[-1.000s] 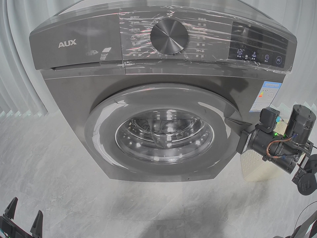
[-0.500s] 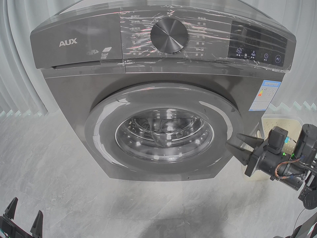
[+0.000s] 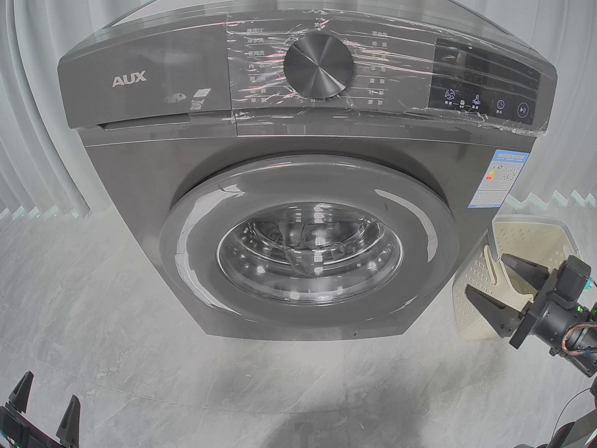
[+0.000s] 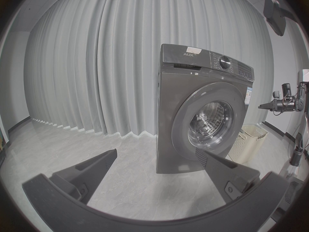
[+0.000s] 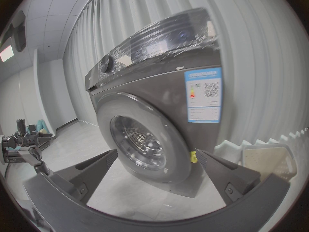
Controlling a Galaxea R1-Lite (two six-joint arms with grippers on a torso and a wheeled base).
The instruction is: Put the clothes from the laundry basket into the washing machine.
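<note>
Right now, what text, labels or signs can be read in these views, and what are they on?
Detergent drawer front: large brand lettering, not quoted here.
Panel around the program dial: small characters under film, too small to read.
Touch panel: icons only, captions unreadable.
Blue energy label: print too small to read.

Floor (image 3: 124,318) bears washing machine (image 3: 298,157) beside laundry basket (image 3: 476,269).
</note>
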